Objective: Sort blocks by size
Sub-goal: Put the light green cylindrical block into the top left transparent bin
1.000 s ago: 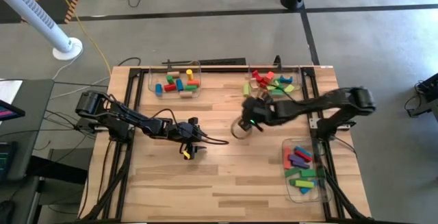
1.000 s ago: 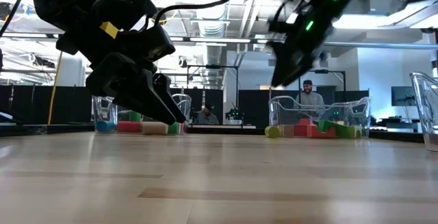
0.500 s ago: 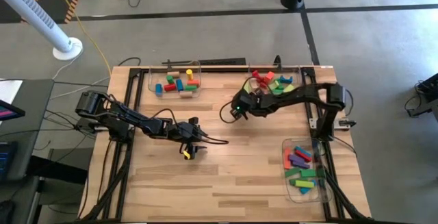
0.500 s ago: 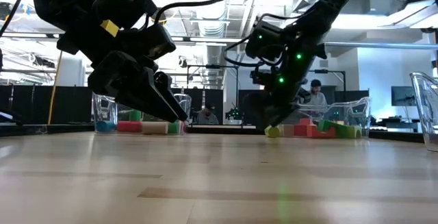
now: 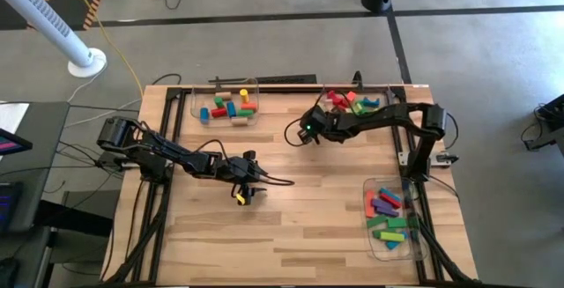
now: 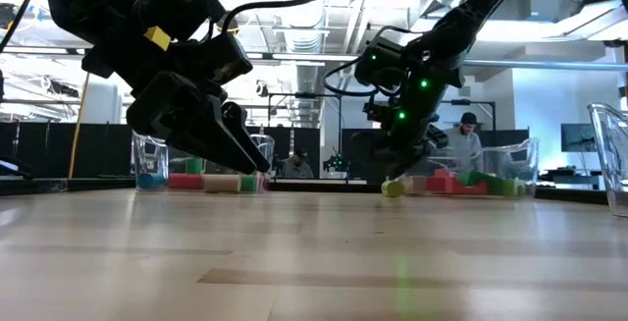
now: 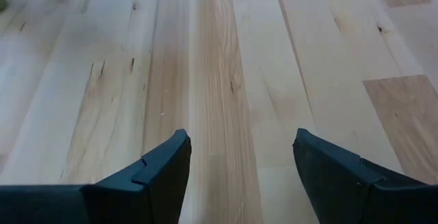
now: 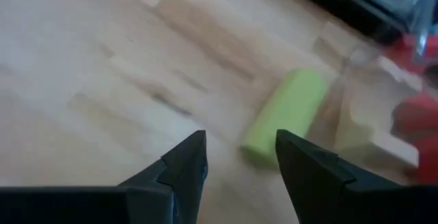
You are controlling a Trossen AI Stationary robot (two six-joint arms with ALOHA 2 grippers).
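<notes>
A lime-green cylinder block (image 8: 287,114) lies on its side on the wooden table, close beside the far right clear tray (image 5: 354,103); the low view shows it too (image 6: 393,188). My right gripper (image 8: 236,162) is open and hangs low just short of this block, touching nothing; in the high view it is at the table's far middle (image 5: 305,132). My left gripper (image 7: 239,162) is open over bare wood at the table's middle left (image 5: 254,189). Coloured blocks fill the far left tray (image 5: 226,106), the far right tray and the near right tray (image 5: 391,219).
Black frame rails (image 5: 173,116) run along the table's left, right and far edges. The wood between the two arms and toward the near edge is bare. A person (image 6: 467,136) shows in the room behind the table.
My right gripper has swung toward the table's far edge and a little left, and has sunk down close to the lime-green block by the far right tray. The block has stayed where it was.
</notes>
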